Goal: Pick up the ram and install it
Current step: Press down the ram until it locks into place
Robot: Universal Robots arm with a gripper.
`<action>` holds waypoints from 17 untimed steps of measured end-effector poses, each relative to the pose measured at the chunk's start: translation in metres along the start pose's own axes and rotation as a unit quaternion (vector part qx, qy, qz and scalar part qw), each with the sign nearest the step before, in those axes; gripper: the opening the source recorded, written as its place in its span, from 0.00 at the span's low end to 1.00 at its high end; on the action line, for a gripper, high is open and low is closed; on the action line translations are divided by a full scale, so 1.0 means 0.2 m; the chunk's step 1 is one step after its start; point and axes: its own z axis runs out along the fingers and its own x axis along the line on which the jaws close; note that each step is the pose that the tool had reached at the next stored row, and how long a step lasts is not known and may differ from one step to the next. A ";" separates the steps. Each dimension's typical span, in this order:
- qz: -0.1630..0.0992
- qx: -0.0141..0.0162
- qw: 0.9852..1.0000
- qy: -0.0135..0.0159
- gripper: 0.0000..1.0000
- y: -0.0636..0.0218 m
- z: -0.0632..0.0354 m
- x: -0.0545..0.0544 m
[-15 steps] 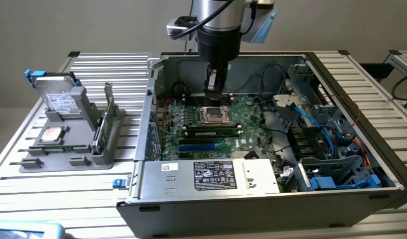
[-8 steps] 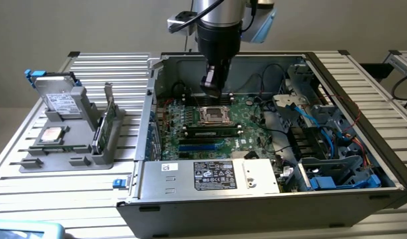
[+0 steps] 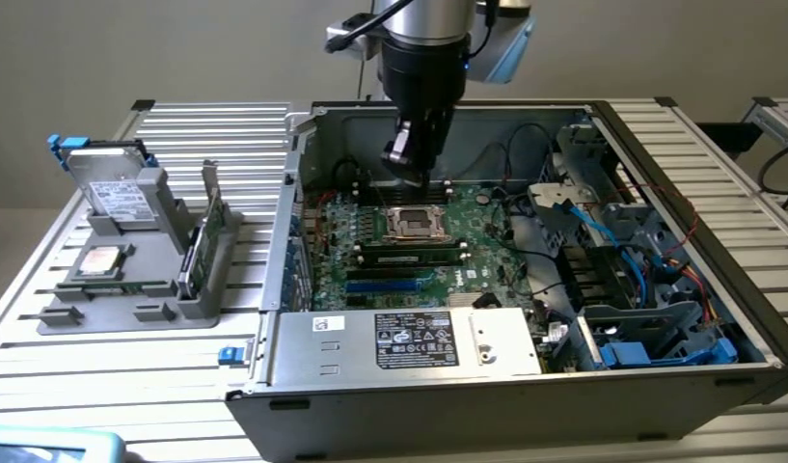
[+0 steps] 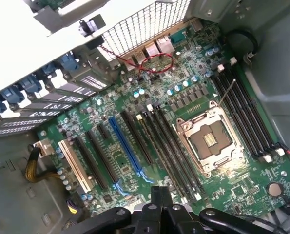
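Closed tight with nothing between them, the jaws of the gripper (image 3: pixel 408 162) hang inside the open computer case (image 3: pixel 702 318), above the motherboard (image 3: pixel 477 275) near the processor socket (image 3: pixel 416 224). A ram (image 3: pixel 411 257) stick sits seated in a slot just past the socket, below and apart from the fingertips (image 4: pixel 160 196).

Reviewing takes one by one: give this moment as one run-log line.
gripper: shut, empty, over motherboard | ram: seated in slot beside CPU socket | case: open
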 end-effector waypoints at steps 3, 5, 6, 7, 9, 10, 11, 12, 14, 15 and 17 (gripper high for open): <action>0.022 0.000 1.000 0.001 0.11 0.000 -0.007 0.00; 0.037 -0.001 0.999 0.001 0.11 0.000 -0.011 0.00; 0.052 -0.001 0.999 0.002 0.11 -0.001 -0.015 0.00; 0.059 -0.001 0.998 0.002 0.11 -0.001 -0.017 0.00; 0.074 -0.001 0.997 0.003 0.11 -0.001 -0.022 0.00; 0.082 -0.001 0.997 0.003 0.11 -0.001 -0.024 0.00; 0.089 -0.001 0.996 0.003 0.11 -0.001 -0.026 0.00; 0.097 -0.002 0.995 0.004 0.11 -0.001 -0.028 0.00; 0.112 -0.002 0.994 0.004 0.11 -0.001 -0.032 0.00; 0.119 -0.002 0.993 0.004 0.11 -0.001 -0.034 0.00; 0.134 -0.002 0.991 0.005 0.11 -0.001 -0.038 0.00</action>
